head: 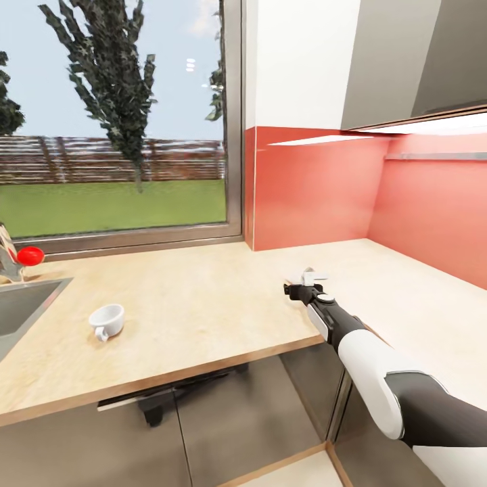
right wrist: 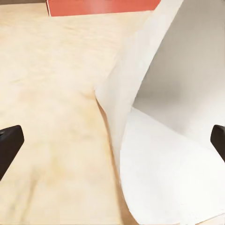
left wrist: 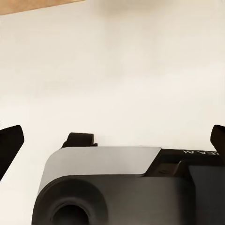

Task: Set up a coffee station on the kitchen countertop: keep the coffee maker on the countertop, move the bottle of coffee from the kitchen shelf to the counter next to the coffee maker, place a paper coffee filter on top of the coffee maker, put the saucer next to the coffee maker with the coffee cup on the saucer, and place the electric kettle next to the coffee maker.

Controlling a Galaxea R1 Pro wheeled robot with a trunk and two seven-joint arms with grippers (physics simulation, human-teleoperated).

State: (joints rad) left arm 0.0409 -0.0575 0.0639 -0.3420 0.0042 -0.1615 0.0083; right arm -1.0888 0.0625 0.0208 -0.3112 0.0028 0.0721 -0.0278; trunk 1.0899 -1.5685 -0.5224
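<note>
Between my right fingers I see a thin, matt white paper coffee filter (right wrist: 164, 140) over the pale, smooth wood-look countertop (right wrist: 51, 93) (faintly grained).

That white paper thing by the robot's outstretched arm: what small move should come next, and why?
Probably ease the right gripper forward and shut it on the paper coffee filter. The right wrist view shows the filter lying on the countertop close ahead, with both fingertips spread wide at the edges, so nothing seems gripped yet.

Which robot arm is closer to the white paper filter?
The right. Its right gripper is right at the paper filter on the countertop. The left gripper faces a pale surface, filter unseen.
</note>
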